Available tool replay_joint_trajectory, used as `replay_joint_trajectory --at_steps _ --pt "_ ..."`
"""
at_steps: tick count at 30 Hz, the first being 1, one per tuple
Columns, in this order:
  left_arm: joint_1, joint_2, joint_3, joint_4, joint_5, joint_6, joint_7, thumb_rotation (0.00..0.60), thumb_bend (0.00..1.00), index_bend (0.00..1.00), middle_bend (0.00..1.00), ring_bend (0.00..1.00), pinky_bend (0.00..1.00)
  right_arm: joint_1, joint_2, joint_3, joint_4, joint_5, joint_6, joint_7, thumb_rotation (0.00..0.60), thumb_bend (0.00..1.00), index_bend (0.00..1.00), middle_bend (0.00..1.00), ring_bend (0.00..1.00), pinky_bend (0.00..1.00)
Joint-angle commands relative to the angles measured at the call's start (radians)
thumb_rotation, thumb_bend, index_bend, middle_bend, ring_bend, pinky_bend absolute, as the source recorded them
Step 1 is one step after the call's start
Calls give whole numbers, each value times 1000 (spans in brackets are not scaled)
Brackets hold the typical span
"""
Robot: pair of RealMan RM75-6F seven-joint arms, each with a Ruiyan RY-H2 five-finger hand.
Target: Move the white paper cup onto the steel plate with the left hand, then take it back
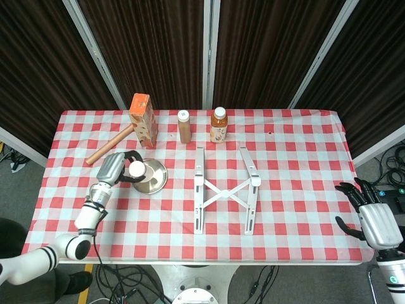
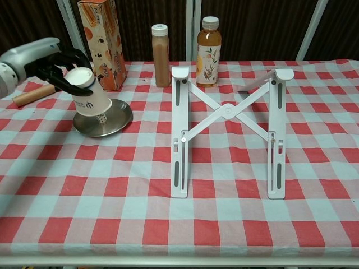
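My left hand (image 1: 116,168) (image 2: 49,63) grips the white paper cup (image 1: 137,169) (image 2: 90,97) near its upper end. The cup leans with its narrow end up and to the left. Its wide end hangs over the left part of the steel plate (image 1: 154,180) (image 2: 115,122); I cannot tell whether it touches the plate. My right hand (image 1: 374,218) hovers off the table's front right corner, fingers spread and holding nothing; the chest view does not show it.
Behind the plate stands an orange carton (image 1: 143,120) (image 2: 101,42), with a wooden stick (image 1: 109,147) (image 2: 31,95) to its left. A brown bottle (image 1: 184,126) (image 2: 161,55) and a tea bottle (image 1: 219,125) (image 2: 208,51) stand at the back. A white folding stand (image 1: 224,190) (image 2: 227,115) occupies the middle.
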Motion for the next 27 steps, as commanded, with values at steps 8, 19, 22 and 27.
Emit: replay_joint_trajectory --at_steps 8,19,22,27 --pt "60 61 -1 42 -130 -36 54 600 171 478 506 409 618 -2 -9 -6 17 -14 9 20 600 204 180 172 0 69" --pt "48 -4 13 150 -162 -80 111 600 172 255 284 186 378 -5 -6 -7 19 -15 15 22 600 203 179 171 0 69" --pt "62 11 15 126 -140 -45 115 600 171 189 215 126 302 -7 -6 -6 21 -12 18 26 600 204 179 171 0 69" --pt "130 90 26 6 -69 82 88 600 171 181 210 124 268 -8 -3 -4 23 -11 22 28 600 202 179 171 0 68"
